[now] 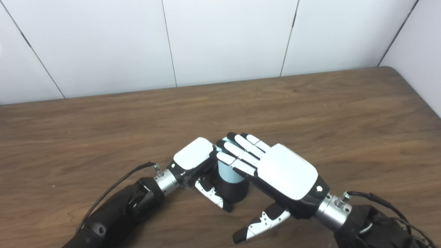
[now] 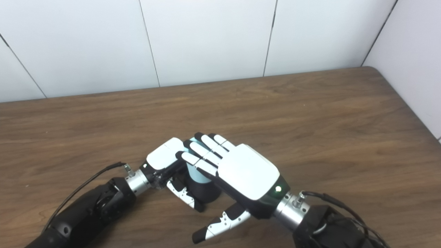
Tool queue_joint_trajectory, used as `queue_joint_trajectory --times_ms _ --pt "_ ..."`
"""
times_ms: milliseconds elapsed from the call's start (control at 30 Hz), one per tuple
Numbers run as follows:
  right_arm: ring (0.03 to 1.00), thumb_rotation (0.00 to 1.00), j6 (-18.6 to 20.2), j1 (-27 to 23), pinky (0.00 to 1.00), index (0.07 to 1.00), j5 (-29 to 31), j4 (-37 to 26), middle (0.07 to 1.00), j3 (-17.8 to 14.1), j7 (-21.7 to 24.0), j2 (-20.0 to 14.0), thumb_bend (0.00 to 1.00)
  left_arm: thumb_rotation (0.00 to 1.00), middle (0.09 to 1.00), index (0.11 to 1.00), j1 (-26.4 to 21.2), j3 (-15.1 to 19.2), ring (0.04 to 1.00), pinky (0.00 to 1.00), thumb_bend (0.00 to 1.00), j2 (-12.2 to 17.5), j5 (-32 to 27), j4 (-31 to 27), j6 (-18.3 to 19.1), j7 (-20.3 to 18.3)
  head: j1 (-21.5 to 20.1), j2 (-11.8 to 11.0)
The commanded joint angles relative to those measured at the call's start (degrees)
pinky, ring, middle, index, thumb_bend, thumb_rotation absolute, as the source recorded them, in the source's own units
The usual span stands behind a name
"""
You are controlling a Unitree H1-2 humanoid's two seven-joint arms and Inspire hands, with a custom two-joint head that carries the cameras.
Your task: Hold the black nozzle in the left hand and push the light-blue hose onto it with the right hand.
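A black nozzle point(image 1: 237, 192) stands upright on the wooden table point(image 1: 310, 113) near the front middle. The light-blue hose point(image 1: 227, 173) rises out of its top as a short cylinder. My left hand point(image 1: 193, 158) is wrapped round the pair from the left, with its thumb point(image 1: 213, 196) across the nozzle's front and its fingers hidden behind. My right hand point(image 1: 282, 172) lies flat over the hose's top, its straight fingers point(image 1: 237, 151) resting on the upper end and its thumb point(image 1: 262, 225) hanging free below. The hose's top end is mostly covered.
White wall panels point(image 1: 224, 41) stand behind the table's far edge, and another wall closes the right side point(image 1: 420, 51). Bare wood lies on both sides of the hands. Cables point(image 1: 113, 186) run along both forearms.
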Motion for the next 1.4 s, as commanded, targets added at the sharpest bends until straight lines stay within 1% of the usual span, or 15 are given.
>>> queue_joint_trajectory --times_ms 0,67,133,267,367,633,700,767,833,1000,1200,1233,1300,1333,1367 --pt "0.996 0.93 -1.05 1.52 1.0 0.968 2.15 4.14 0.995 0.86 3.53 -0.77 0.86 0.0 0.473 0.485 7.6 -6.8 0.275 0.23 0.52 2.25 3.31 9.79 0.8 -12.07 -0.07 -0.1" --pt "0.999 0.94 -0.01 0.06 1.0 0.992 2.78 3.31 0.999 0.43 4.39 -0.12 0.89 0.0 0.474 0.485 7.51 -7.07 0.27 0.23 0.52 2.19 3.44 9.99 0.79 -11.49 -0.07 -0.22" --pt "1.0 0.93 0.47 -1.02 1.0 0.999 2.97 2.99 1.0 0.11 4.85 0.34 0.92 0.0 0.415 0.513 7.38 -7.25 0.292 0.24 0.52 2.08 3.37 10.22 0.79 -11.54 -0.08 -0.39" --pt "1.0 0.92 1.14 -2.07 1.0 1.0 2.88 2.68 1.0 -0.44 4.96 1.04 0.95 0.0 0.403 0.522 7.21 -7.39 0.313 0.27 0.51 1.86 3.23 10.61 0.8 -11.51 0.0 -0.56" --pt "1.0 0.92 1.56 -2.46 1.0 1.0 2.26 2.61 1.0 -0.84 4.93 1.8 0.97 0.0 0.464 0.49 7.17 -7.57 0.286 0.24 0.52 1.79 3.35 10.79 0.8 -10.76 0.04 -0.8" --pt "1.0 0.89 1.27 -1.93 1.0 1.0 2.47 2.58 1.0 -1.7 4.09 3.31 1.0 0.0 0.473 0.485 7.12 -7.36 0.256 0.22 0.52 1.88 3.89 10.5 0.83 -11.23 0.04 -0.74" --pt "1.0 0.88 0.58 -1.57 0.99 1.0 2.83 2.55 1.0 -2.03 2.71 3.6 1.0 0.0 0.473 0.485 7.05 -7.25 0.268 0.22 0.52 1.87 3.6 10.76 0.82 -11.27 0.02 -0.73" --pt "1.0 0.87 -0.52 -1.05 0.93 1.0 2.96 2.89 1.0 -2.47 0.38 4.04 1.0 0.0 0.473 0.485 6.96 -7.1 0.267 0.23 0.52 1.85 4.05 11.08 0.92 -11.07 -0.01 -0.79" --pt "1.0 0.88 -2.06 -0.2 0.87 0.993 2.75 3.69 1.0 -2.94 -2.72 4.4 1.0 0.0 0.417 0.514 6.95 -6.68 0.302 0.26 0.52 1.8 4.58 11.31 1.31 -11.43 -0.01 -0.79" --pt "0.986 0.87 -4.7 1.3 0.84 0.945 3.25 5.39 0.98 -3.45 -8.0 4.73 0.97 0.0 0.408 0.523 6.88 -6.17 0.337 0.29 0.51 1.85 4.59 11.76 2.53 -11.95 -0.32 -0.74" --pt "0.96 0.88 -6.25 2.5 0.84 0.912 3.66 6.22 0.958 -3.65 -10.86 4.51 0.94 0.0 0.401 0.522 6.9 -5.5 0.32 0.28 0.51 2.01 3.24 11.42 3.84 -13.84 -0.46 -0.64" --pt "0.952 0.88 -6.42 2.6 0.83 0.907 3.66 6.27 0.953 -3.69 -11.18 4.49 0.94 0.0 0.437 0.505 6.89 -5.47 0.317 0.27 0.52 2.03 3.21 11.47 3.59 -13.75 -0.49 -0.58" --pt "0.945 0.88 -6.61 2.83 0.82 0.905 3.73 6.27 0.949 -3.73 -11.78 4.44 0.94 0.0 0.446 0.499 6.8 -5.51 0.32 0.28 0.52 2.04 3.31 11.63 3.3 -13.64 -0.55 -0.45" --pt "0.936 0.88 -6.84 2.95 0.81 0.904 3.82 6.37 0.945 -3.77 -12.34 4.44 0.94 0.0 0.419 0.512 6.78 -5.5 0.319 0.29 0.52 2.03 3.29 11.72 3.25 -13.64 -0.55 -0.45" --pt "0.928 0.87 -7.04 3.03 0.8 0.9 3.96 6.45 0.939 -3.79 -12.81 4.41 0.94 0.0 0.445 0.5 6.76 -5.48 0.298 0.26 0.52 1.99 3.2 11.84 3.28 -13.74 -0.55 -0.45"
